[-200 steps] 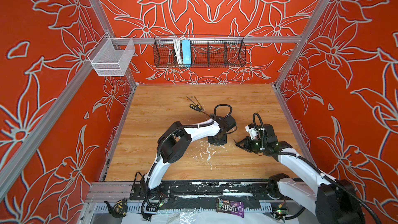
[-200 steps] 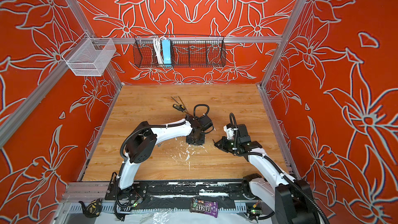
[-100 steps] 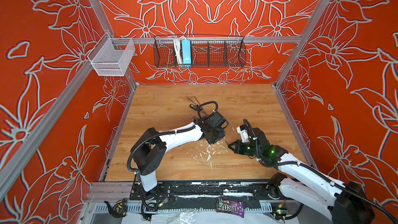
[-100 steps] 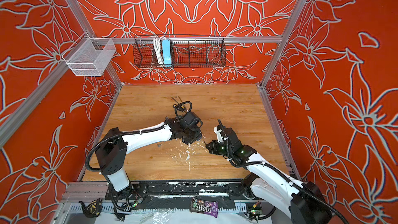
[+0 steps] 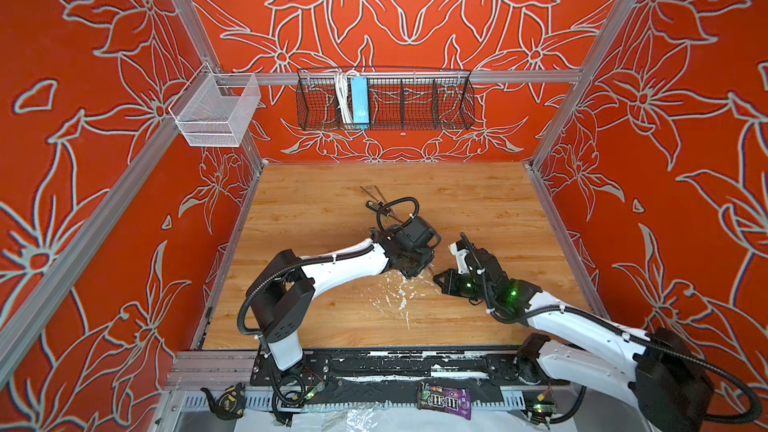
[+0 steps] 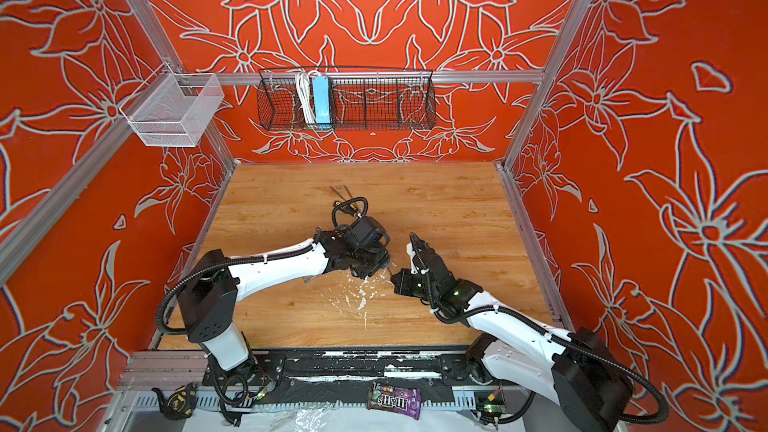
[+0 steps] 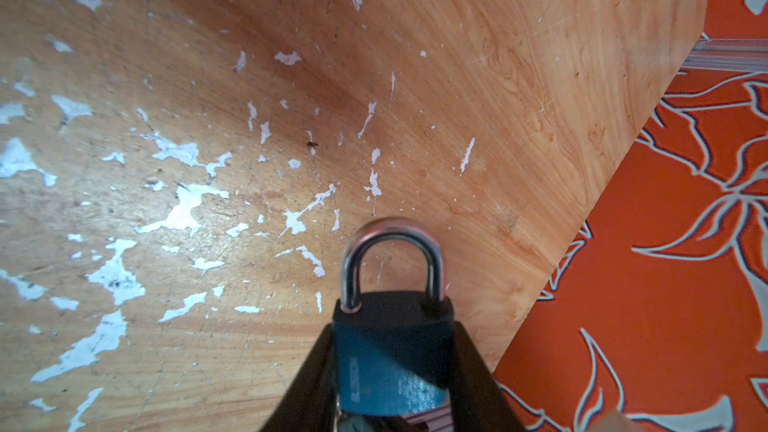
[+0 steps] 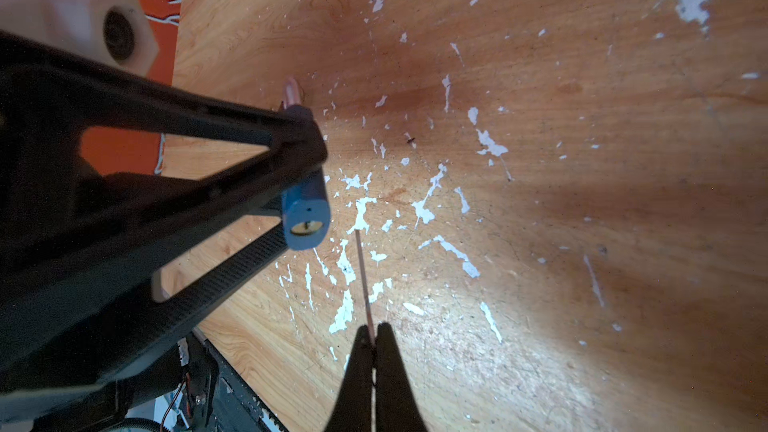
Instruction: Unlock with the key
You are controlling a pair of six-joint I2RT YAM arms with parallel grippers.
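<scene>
My left gripper [image 7: 390,371] is shut on the body of a blue padlock [image 7: 386,363]. Its steel shackle [image 7: 390,251] is closed and points away towards the wooden floor. In the right wrist view the padlock [image 8: 306,218] shows its underside, with the brass keyhole [image 8: 306,226] facing the camera. My right gripper [image 8: 372,328] is shut on a thin key [image 8: 363,280], seen edge-on. The key's tip ends just beside the padlock's underside, apart from the keyhole. In both top views the left gripper [image 5: 417,270] [image 6: 374,268] and the right gripper [image 5: 437,278] [image 6: 395,281] nearly meet at mid-floor.
A black-handled metal tool [image 5: 376,201] lies on the floor behind the left wrist. White paint flecks [image 5: 399,297] mark the wood. A black wire basket [image 5: 384,101] and a white mesh basket [image 5: 216,112] hang on the walls. A candy packet [image 5: 444,398] lies at the front rail.
The left arm's elbow has swung out to the left and down, and its wrist has turned with the padlock. The right gripper has moved left with the key, close to the padlock.
</scene>
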